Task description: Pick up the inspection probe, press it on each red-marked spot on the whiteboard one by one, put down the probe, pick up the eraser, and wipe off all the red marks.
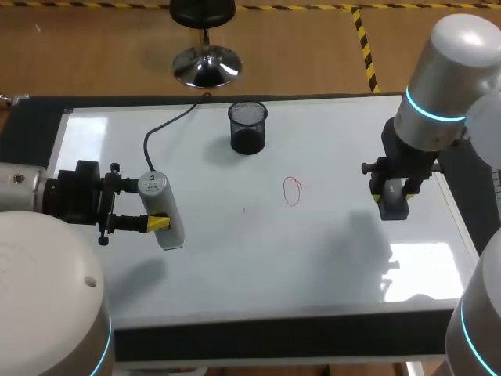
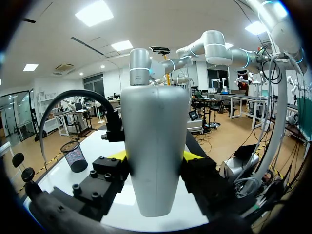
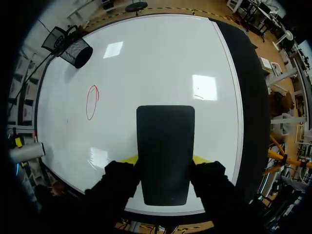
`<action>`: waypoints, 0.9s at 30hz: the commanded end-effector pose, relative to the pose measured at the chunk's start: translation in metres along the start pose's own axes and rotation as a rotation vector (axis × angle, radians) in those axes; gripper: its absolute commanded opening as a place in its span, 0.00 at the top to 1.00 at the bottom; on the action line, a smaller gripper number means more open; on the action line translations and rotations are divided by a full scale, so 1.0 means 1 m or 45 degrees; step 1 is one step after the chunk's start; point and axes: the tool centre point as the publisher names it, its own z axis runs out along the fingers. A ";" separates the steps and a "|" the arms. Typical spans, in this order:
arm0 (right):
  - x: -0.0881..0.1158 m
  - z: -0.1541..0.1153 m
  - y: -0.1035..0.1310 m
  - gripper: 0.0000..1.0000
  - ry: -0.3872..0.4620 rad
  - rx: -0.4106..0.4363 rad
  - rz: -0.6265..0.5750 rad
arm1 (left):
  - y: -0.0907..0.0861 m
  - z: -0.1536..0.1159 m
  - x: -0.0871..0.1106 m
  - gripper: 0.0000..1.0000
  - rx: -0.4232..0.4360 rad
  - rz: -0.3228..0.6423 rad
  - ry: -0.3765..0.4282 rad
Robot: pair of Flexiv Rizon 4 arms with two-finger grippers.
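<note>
fingers of the left gripper (image 1: 145, 205) are seen closed from two sides on the silver inspection probe (image 1: 154, 186), which is held at the left of the frame in the head view. the right gripper (image 1: 393, 192) is clamped on the dark eraser (image 1: 394, 208) at the right of the frame. the whiteboard (image 1: 313, 266) is spread across most of the frame. a black mesh cup (image 1: 248, 128) is stood at upper centre. a cable (image 1: 166, 124) is led from the far edge to the probe's cap. one red mark (image 1: 292, 190) is drawn at centre, between probe and eraser, apart from both.
</note>
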 end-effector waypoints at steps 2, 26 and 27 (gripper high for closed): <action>-0.001 -0.001 0.000 1.00 0.004 0.000 -0.002 | -0.003 0.001 0.000 1.00 -0.005 -0.005 -0.001; -0.001 -0.001 0.000 1.00 0.004 0.000 -0.002 | -0.007 0.033 -0.040 1.00 -0.064 -0.072 -0.093; -0.001 -0.001 0.000 1.00 0.004 0.000 -0.002 | -0.008 0.035 -0.042 1.00 -0.062 -0.070 -0.093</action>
